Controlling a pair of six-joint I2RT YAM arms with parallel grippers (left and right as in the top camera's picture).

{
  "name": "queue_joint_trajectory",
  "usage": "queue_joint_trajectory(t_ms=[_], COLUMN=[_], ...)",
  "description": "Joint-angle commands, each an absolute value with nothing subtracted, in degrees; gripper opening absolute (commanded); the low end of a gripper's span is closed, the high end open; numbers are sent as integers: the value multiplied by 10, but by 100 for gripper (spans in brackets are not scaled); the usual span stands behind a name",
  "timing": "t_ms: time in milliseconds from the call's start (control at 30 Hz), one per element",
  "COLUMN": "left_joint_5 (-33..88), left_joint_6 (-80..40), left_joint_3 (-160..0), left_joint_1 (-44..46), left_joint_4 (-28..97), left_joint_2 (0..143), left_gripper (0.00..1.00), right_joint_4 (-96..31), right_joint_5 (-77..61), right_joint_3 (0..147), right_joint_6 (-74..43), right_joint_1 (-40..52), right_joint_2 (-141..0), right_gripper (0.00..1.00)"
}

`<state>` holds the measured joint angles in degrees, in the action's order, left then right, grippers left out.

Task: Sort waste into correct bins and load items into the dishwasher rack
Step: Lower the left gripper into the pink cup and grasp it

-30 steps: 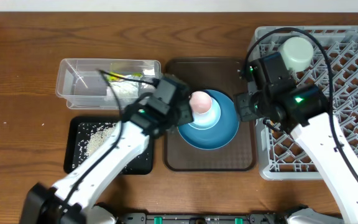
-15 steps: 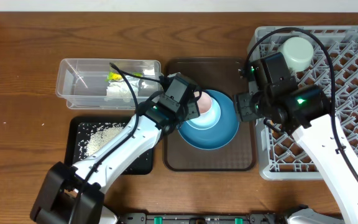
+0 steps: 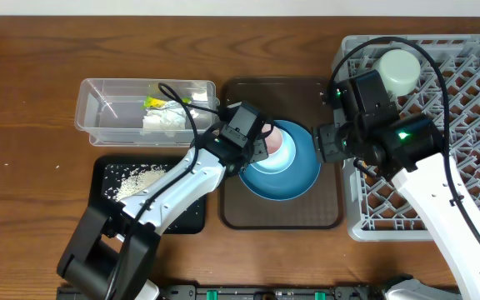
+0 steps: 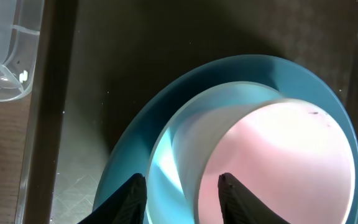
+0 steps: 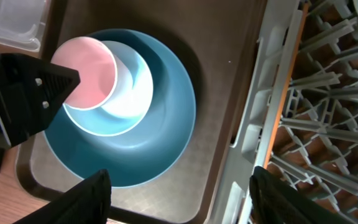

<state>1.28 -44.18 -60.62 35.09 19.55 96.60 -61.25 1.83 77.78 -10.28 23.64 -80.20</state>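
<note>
A pink cup (image 3: 273, 142) (image 5: 86, 71) sits in a small pale-blue bowl (image 3: 287, 150) (image 5: 132, 93), stacked on the round blue plate (image 3: 294, 179) (image 5: 160, 143). My left gripper (image 3: 259, 143) (image 4: 182, 202) is open. One of its fingers (image 4: 132, 200) is outside the bowl's rim and the other is over the cup's pink face, neither pressing. My right gripper (image 3: 333, 146) (image 5: 186, 205) is wide open and empty over the brown tray's right edge. The clear tub (image 3: 98, 112) holds the white tissue (image 3: 163, 122) and yellow-green wrapper (image 3: 158, 102). Rice (image 3: 136, 179) lies in the black tray (image 3: 186, 218).
The brown serving tray (image 3: 282, 215) (image 5: 229, 186) carries the plate stack. The grey dishwasher rack (image 3: 465, 142) (image 5: 328, 124) fills the right side, its left wall beside my right gripper. A mint-green bowl (image 3: 398, 71) sits upturned in its back left corner.
My left arm has shifted slightly right to the pink cup, and its jaws have narrowed. My right gripper has stayed in place.
</note>
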Motion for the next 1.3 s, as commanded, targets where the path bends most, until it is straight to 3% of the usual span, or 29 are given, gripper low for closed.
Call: queue_joint_trajectory(t_ms=[0, 133, 367, 533, 667, 1267], left_joint_5=[4, 4, 4, 4, -4, -7], left_joint_6=[-444, -445, -445, -445, -445, -453], left_joint_3=[-609, -609, -609, -609, -609, -609], left_joint_1=[351, 351, 351, 351, 351, 360], left_joint_4=[198, 198, 198, 198, 196, 196], left_joint_2=[946, 931, 927, 927, 930, 959], left_gripper=[39, 19, 15, 16, 24, 23], right_joint_4=[-614, -614, -615, -615, -615, -611], right_joint_5=[32, 32, 32, 32, 32, 32], right_joint_3=[787, 787, 787, 787, 787, 787], right_joint_6=[-107, -107, -107, -107, -107, -107], right_joint_1=[227, 227, 227, 227, 227, 227], right_joint_2=[-798, -798, -798, -798, -798, -798], right_gripper=[71, 72, 73, 77, 78, 81])
